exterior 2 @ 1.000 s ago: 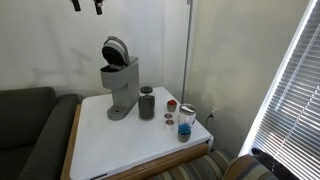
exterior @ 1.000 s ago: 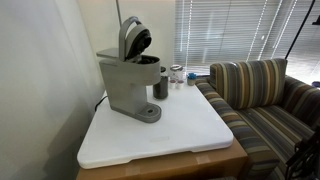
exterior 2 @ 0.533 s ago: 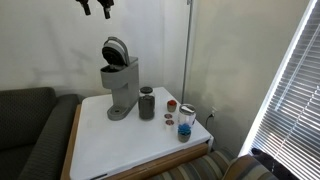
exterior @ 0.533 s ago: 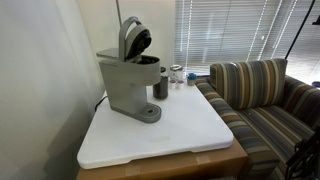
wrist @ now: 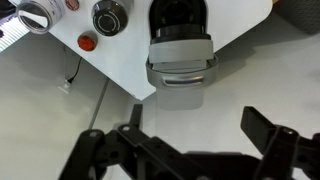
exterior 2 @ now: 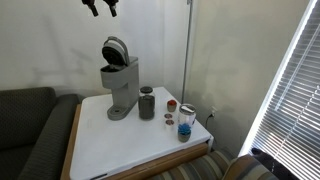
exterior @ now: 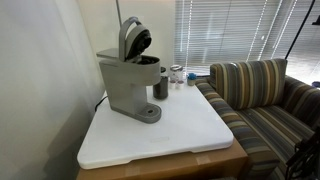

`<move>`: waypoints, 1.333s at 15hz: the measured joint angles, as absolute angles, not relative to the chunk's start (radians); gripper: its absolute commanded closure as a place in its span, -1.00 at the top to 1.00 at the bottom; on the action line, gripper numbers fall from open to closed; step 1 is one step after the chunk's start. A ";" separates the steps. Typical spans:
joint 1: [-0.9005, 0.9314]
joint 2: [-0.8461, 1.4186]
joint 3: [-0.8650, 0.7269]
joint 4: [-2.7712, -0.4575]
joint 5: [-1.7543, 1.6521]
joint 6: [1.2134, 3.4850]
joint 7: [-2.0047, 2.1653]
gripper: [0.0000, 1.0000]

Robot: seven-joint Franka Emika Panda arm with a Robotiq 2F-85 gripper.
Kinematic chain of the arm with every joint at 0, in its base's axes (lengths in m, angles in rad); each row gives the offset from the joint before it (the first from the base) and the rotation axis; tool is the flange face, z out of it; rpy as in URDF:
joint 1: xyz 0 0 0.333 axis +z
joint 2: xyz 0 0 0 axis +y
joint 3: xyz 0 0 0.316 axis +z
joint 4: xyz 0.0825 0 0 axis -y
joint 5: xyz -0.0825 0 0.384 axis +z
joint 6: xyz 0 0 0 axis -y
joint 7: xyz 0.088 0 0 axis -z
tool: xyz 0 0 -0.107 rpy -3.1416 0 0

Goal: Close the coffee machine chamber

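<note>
My gripper (exterior 2: 102, 9) hangs high above the coffee machine (exterior 2: 121, 88), well apart from it. The chamber (exterior 2: 116, 51) is tipped up. Jaws are spread wide, holding nothing.

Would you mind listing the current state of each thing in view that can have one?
chamber: open, lid hinged up.
coffee machine: upright.
gripper: open, high above the machine, touching nothing.
dark cup: upright beside the machine.
window blinds: lowered.
</note>
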State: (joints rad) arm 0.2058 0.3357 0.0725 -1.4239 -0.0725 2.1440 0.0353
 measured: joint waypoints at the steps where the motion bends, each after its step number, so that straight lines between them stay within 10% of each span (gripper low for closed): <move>1: 0.204 0.351 0.072 -1.422 -0.073 2.166 0.035 1.00; 9: 0.197 0.489 0.068 -1.319 -0.078 2.245 0.009 1.00; 10: 0.197 0.501 0.066 -1.299 -0.081 2.246 0.007 0.50; 20: 0.197 0.616 0.077 -1.149 -0.068 2.246 -0.088 -0.83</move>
State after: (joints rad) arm 0.1971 0.6159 0.0772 -1.1495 -0.0677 2.2457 -0.0877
